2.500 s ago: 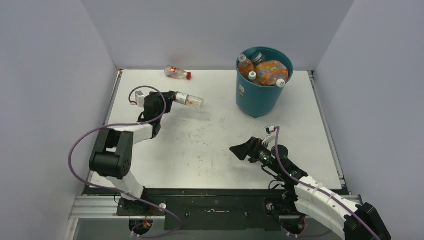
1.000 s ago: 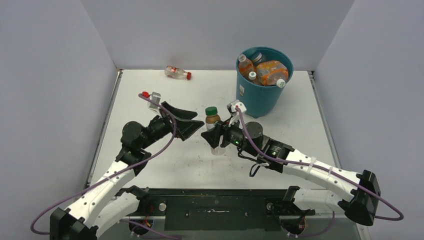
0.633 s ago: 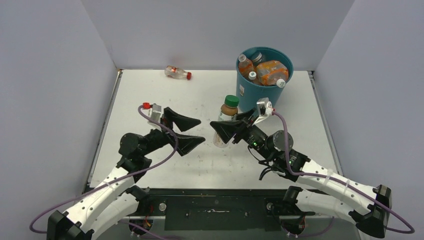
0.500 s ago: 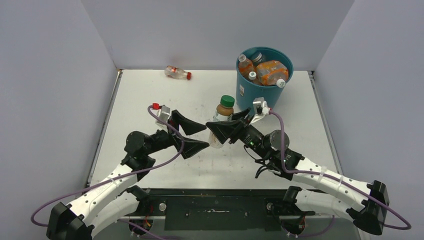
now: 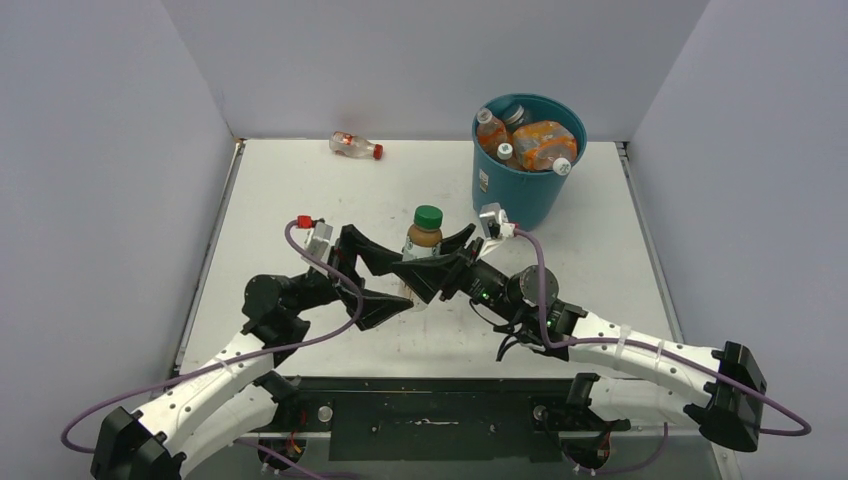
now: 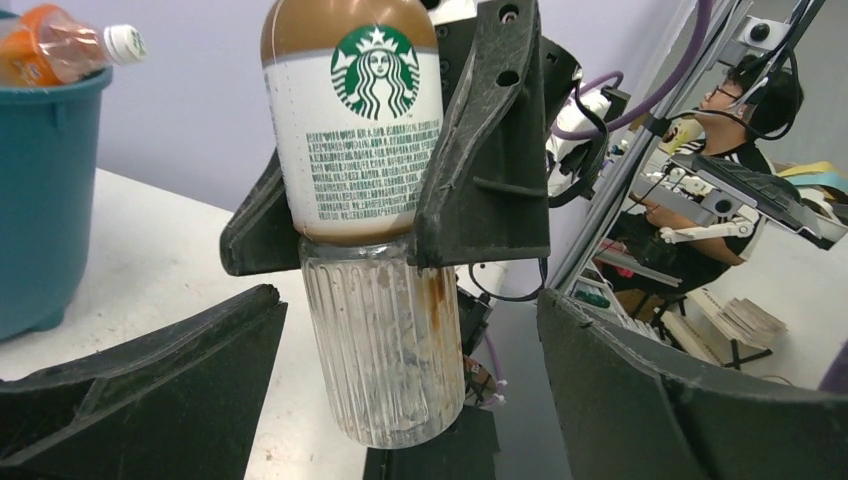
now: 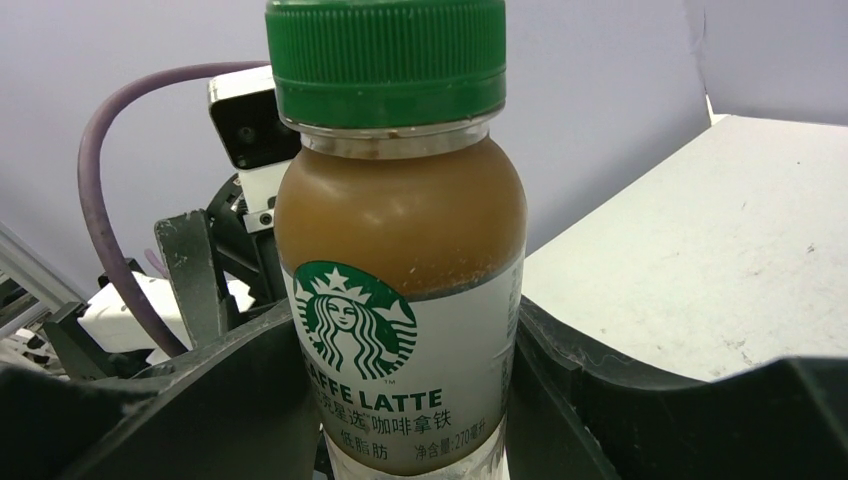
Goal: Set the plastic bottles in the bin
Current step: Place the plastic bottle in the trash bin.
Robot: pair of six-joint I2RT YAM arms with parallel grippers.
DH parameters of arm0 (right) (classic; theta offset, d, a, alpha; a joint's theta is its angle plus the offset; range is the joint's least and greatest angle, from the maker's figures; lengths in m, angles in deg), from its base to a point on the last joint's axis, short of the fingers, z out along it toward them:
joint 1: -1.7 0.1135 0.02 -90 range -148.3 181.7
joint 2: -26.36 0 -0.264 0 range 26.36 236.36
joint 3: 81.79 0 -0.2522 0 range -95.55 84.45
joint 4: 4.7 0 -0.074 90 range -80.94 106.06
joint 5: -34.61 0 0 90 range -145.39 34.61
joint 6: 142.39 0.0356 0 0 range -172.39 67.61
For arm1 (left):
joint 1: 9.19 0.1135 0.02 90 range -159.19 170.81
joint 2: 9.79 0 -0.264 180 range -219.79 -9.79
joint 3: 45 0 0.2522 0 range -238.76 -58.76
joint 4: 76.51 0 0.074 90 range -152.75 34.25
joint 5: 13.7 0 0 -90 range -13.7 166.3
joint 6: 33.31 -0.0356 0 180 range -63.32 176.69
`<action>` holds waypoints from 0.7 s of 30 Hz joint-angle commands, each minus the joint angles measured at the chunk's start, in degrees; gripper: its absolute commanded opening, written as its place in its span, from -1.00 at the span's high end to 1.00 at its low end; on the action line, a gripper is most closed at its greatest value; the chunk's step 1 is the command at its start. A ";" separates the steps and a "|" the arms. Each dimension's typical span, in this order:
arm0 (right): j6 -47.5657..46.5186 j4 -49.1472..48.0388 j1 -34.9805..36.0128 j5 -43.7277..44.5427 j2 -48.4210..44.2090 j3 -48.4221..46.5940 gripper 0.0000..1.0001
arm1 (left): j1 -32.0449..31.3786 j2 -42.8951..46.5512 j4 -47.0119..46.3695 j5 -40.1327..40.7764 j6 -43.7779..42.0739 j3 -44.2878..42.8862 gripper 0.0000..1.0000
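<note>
Three pale walls (image 5: 400, 60) box my scuffed white worktop (image 5: 300, 190), where my right jaws clamp a green-capped bottle (image 5: 423, 238), left jaws apart.

The top camera looks down on the whole worktop (image 5: 300, 200) from behind; both wrist cameras closely face one upright bottle (image 6: 365, 200), seemingly from opposite sides.
</note>
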 commanded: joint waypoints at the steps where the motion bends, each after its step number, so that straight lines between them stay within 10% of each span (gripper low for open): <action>1: 0.19 -6.49 0.54 -1.84 1.35 -0.93 0.08 | -0.98 -1.42 -1.25 -2.23 -0.12 -0.88 -0.99; 9: 0.40 -4.62 1.45 -2.28 1.84 -2.24 -0.05 | -2.47 -2.71 1.92 -2.50 -1.95 -2.04 -0.02; 16: -3.27 11.33 1.53 0.82 -0.89 -8.08 -0.99 | -2.94 -2.56 4.82 -1.53 -4.42 -2.70 0.87; 21: -10.58 30.08 1.54 8.37 -4.43 -18.35 -0.85 | -3.07 -1.13 10.09 1.33 -8.41 -3.34 1.00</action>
